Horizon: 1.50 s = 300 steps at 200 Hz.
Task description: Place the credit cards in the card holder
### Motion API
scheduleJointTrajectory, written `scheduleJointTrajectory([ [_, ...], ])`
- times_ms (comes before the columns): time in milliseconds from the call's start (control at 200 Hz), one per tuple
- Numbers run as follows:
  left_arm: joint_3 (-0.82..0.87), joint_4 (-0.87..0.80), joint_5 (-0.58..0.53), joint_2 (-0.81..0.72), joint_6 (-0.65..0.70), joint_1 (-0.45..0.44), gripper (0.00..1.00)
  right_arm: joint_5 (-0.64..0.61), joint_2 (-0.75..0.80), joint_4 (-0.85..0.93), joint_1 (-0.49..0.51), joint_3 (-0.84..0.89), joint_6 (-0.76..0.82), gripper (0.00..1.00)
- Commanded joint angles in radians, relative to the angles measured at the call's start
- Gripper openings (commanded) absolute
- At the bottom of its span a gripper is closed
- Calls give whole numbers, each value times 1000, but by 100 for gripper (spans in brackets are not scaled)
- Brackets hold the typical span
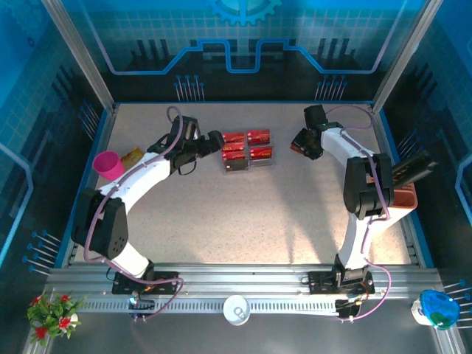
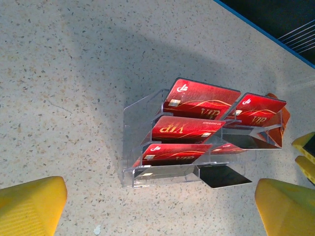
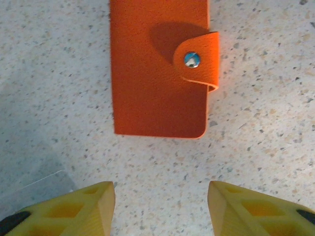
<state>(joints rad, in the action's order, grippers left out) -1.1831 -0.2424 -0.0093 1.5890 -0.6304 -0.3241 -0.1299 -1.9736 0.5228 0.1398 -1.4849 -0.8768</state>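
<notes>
Several red credit cards point(image 2: 202, 101) stand tilted in the slots of a clear acrylic stand point(image 2: 129, 147) at the back middle of the table point(image 1: 247, 144). My left gripper point(image 1: 215, 141) hovers just left of the stand, open, its yellow fingertips point(image 2: 29, 204) wide apart and holding nothing. The card holder point(image 3: 157, 69) is an orange wallet lying flat, closed by a snap tab. My right gripper point(image 3: 160, 206) hangs over the table just short of the wallet's near edge, open with only bare table between its fingers. From above, this gripper point(image 1: 302, 141) sits right of the stand.
A pink cup point(image 1: 109, 164) and a yellow-orange bag point(image 1: 133, 156) sit at the left edge. An orange slotted rack point(image 1: 404, 200) stands at the right edge beside the right arm. A dark card point(image 2: 224, 176) stands tilted in the stand's front slot.
</notes>
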Motion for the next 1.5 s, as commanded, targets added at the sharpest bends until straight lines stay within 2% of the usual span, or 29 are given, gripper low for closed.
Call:
scheduleJointTrajectory([
  [0, -37, -34, 19, 20, -7, -4, 99, -21, -31, -2, -19, 12, -31, 53],
  [610, -103, -80, 21, 66, 5, -7, 99, -13, -139, -14, -51, -65, -44, 49],
  [1321, -148, -115, 20, 92, 21, -13, 99, 1, -179, -46, -72, -114, -48, 46],
  [1496, -157, -120, 20, 99, 24, -19, 99, 12, -185, -64, -78, -114, -51, 41],
])
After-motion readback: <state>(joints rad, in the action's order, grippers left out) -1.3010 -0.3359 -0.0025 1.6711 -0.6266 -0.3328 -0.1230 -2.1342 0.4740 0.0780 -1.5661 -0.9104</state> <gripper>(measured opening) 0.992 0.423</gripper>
